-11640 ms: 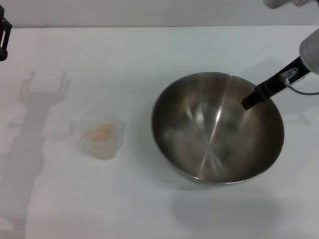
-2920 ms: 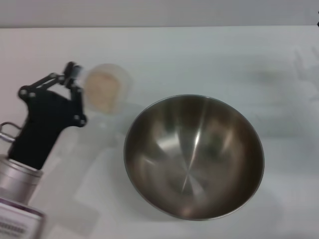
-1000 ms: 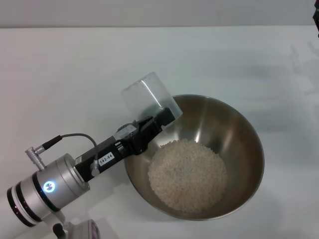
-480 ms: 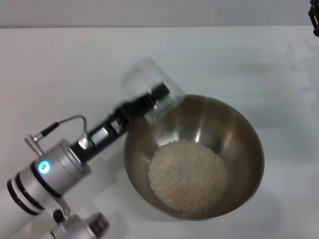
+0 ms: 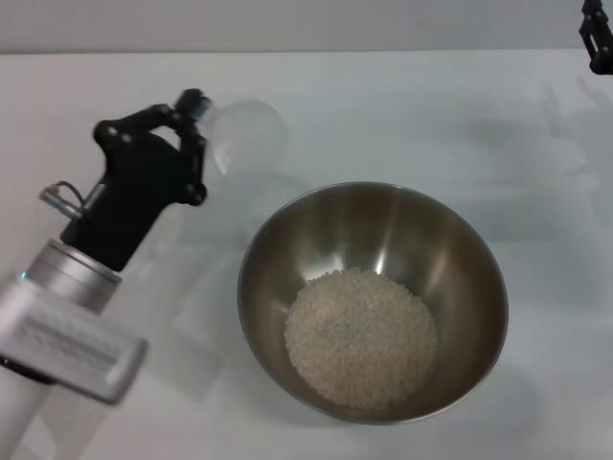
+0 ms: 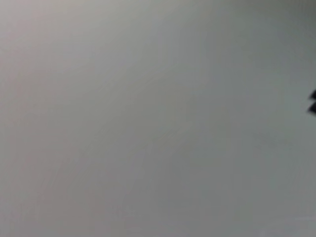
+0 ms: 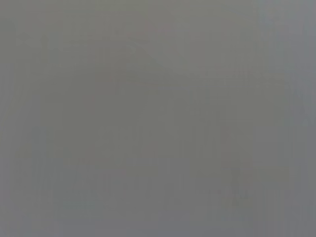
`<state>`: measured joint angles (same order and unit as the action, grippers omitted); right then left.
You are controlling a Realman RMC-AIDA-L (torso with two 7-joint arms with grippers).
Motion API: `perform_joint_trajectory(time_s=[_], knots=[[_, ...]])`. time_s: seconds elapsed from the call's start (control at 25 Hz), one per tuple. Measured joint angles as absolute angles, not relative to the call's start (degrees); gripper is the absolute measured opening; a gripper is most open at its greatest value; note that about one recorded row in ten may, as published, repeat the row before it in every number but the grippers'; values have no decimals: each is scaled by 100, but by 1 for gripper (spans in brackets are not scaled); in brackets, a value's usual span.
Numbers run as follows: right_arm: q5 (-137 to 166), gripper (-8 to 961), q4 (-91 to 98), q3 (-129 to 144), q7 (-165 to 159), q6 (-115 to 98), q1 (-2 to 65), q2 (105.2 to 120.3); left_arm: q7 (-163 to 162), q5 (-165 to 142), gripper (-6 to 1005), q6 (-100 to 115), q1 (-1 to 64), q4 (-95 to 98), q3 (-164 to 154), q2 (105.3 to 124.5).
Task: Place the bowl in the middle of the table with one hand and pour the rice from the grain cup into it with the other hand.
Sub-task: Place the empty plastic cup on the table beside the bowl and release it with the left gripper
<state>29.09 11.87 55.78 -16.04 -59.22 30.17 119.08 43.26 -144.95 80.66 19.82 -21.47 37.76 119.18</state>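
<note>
**Cup swung back off the bowl**

Your left gripper has pulled up and away from the bowl since half a second ago, closed on the grain cup, now empty-looking. Bowl sits right of and nearer than that gripper on the worktop, rice heaped inside. Right gripper parked far right; it's part open.

Left gripper: no longer over the bowl's rim — now back and to the left, above the table.
Grain cup: no longer tipped mouth-down over the bowl; held clear of the rim, looks empty — orientation unclear.
Rice: 2.9 s ago in the cup, now heaped in the bowl.
Right gripper: slightly more in view at the far right corner.
</note>
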Motion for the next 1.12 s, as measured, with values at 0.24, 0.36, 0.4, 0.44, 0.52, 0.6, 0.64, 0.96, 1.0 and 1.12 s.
perform_joint_trajectory(time_s=[0.24,0.36,0.4,0.44,0.52,0.6,0.64,0.96,1.0,1.12], knots=[[2908,479,1186,5578,-1682,-5983,2980,11917,2268,-13372,116,6779,2007,-2243,3810,11918],[2908,479,1186,5578,-1685,-6057,2974,11920,1774,-12971,119,6295,2030,-2275,3816,11918],[2908,479,1186,5578,-1686,-6073,2975,11920,1643,-12868,120,6187,2033,-2278,3819,11918],[2908,479,1186,5578,-1686,-6084,2980,11919,1529,-12800,121,6106,2036,-2278,3821,11918],[2908,479,1191,5578,-1686,-6092,2992,11911,1378,-12767,123,5993,2037,-2279,3829,11918],[2908,479,1207,5578,-1687,-6095,2994,11904,1282,-12762,125,5865,2038,-2281,3839,11918],[2908,479,1222,5578,-1687,-6103,2989,11904,1257,-12757,126,5815,2038,-2282,3840,11918],[2908,479,1240,5578,-1726,-6192,2916,11900,1021,-12702,134,5630,2034,-2283,3816,11918],[2908,479,1243,5578,-1738,-6213,2901,11900,979,-12700,135,5602,2037,-2270,3814,11918],[2908,479,1246,5578,-1748,-6255,2878,11898,921,-12698,138,5523,2036,-2253,3813,11918]])
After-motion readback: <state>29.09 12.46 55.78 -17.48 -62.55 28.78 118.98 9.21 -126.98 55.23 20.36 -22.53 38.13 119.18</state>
